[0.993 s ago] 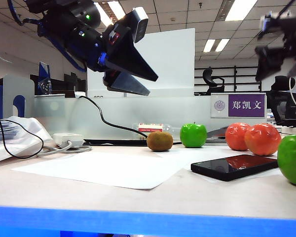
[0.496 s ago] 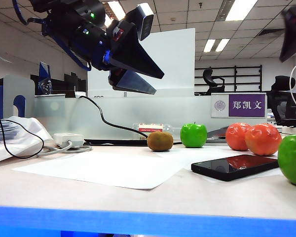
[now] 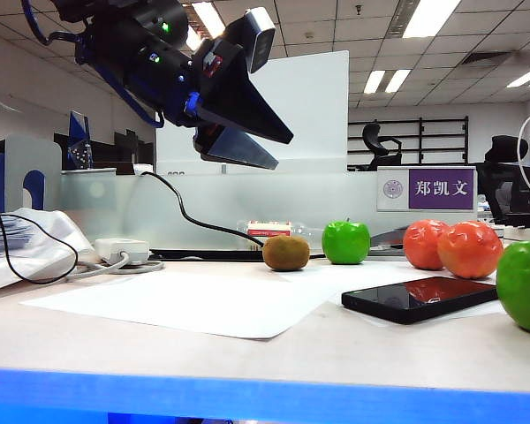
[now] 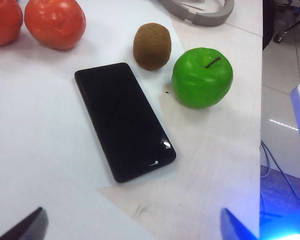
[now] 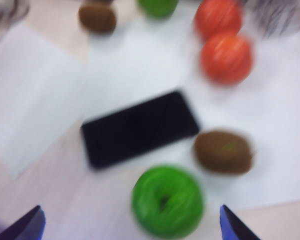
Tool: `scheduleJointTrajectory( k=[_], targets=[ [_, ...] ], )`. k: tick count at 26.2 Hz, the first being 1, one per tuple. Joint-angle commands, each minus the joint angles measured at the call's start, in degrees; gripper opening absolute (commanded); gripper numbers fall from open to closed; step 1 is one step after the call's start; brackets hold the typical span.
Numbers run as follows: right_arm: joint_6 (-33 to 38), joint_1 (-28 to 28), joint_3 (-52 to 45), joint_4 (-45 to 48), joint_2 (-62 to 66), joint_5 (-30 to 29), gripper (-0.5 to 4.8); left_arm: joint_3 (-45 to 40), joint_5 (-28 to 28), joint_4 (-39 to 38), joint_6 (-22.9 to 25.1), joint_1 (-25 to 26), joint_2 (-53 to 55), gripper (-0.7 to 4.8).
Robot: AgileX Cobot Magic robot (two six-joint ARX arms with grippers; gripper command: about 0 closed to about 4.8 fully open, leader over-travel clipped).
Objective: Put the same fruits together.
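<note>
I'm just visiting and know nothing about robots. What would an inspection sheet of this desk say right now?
Surface: pale table with white paper sheet on it.
Job's things: two orange-red fruits side by side; far green apple beside far kiwi; near green apple beside near kiwi. The pairs of apples and kiwis lie apart.
Clutter: black phone flat among the fruits.
Grippers: left gripper open, empty, high above the table; right gripper open, empty, above the fruits.
Cables: black cable and white adapter at the back.
Surroundings: office, nameplate, white partition.
</note>
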Motion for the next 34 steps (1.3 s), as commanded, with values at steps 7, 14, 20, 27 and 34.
scheduleJointTrajectory(
  k=[7, 14, 20, 27, 34],
  targets=[
    [2.9, 10.6, -8.7, -1.0, -0.5, 9.9, 4.79, 0.2, 0.4, 0.7, -0.1, 0.0, -0.4, 4.79],
    [3.0, 11.5, -11.8, 4.2, 0.6, 12.4, 4.79, 0.2, 0.4, 0.7, 0.1, 0.0, -0.4, 4.79],
    [3.4, 11.4, -13.2, 5.2, 4.4, 12.1, 4.79, 0.2, 0.4, 0.7, 0.1, 0.0, -0.4, 4.79],
    [3.4, 11.4, -13.8, 8.3, 7.7, 12.7, 4.79, 0.2, 0.4, 0.8, 0.3, 0.0, -0.4, 4.79],
    [3.4, 11.4, -13.8, 10.6, 11.1, 13.8, 4.79, 0.2, 0.4, 0.8, 0.3, 0.0, -0.4, 4.79]
  ],
)
